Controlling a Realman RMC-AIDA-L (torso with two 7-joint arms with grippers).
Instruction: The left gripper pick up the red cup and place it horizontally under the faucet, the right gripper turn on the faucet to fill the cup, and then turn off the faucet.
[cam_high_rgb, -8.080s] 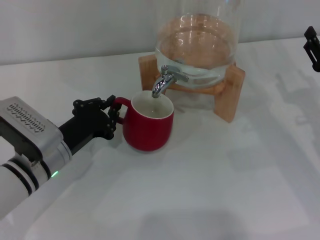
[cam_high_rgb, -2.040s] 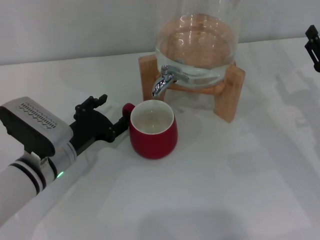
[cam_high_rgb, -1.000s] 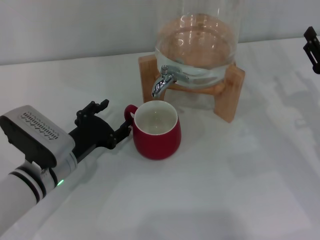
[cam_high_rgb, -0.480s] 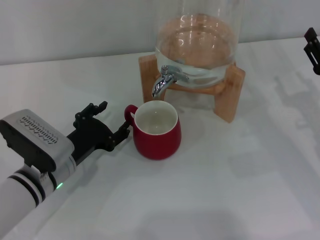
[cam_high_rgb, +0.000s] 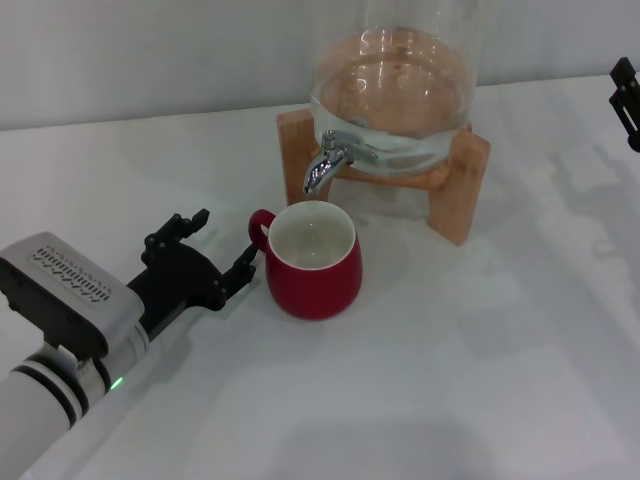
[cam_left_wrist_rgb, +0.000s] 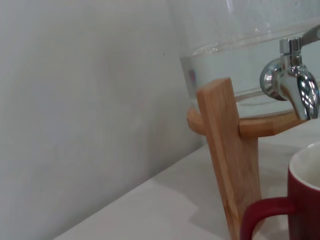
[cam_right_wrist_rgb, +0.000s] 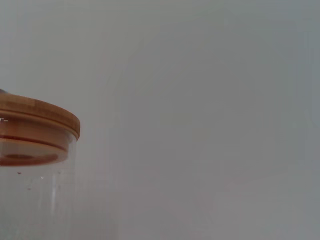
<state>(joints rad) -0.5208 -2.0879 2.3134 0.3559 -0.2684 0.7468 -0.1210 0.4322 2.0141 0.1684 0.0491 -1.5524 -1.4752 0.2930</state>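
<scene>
The red cup (cam_high_rgb: 315, 262) stands upright on the white table with its white inside showing and its handle (cam_high_rgb: 259, 226) turned to the left. The chrome faucet (cam_high_rgb: 325, 165) on the glass jar (cam_high_rgb: 395, 75) has its spout just above the cup's far rim. My left gripper (cam_high_rgb: 222, 240) is open just left of the handle and holds nothing; one finger (cam_high_rgb: 243, 263) lies close to the handle. The left wrist view shows the faucet (cam_left_wrist_rgb: 292, 85) and the cup (cam_left_wrist_rgb: 306, 200) up close. My right gripper (cam_high_rgb: 626, 100) hangs at the far right edge.
The jar rests on a wooden stand (cam_high_rgb: 462, 175), whose leg (cam_left_wrist_rgb: 232, 165) fills the middle of the left wrist view. The right wrist view shows the jar's wooden lid (cam_right_wrist_rgb: 37, 125) against a grey wall. White table (cam_high_rgb: 450, 380) stretches in front of and right of the cup.
My left gripper has let go of the cup's handle, opened and drawn back to the left. The cup now stands slightly nearer and to the right. The right arm has not moved.
</scene>
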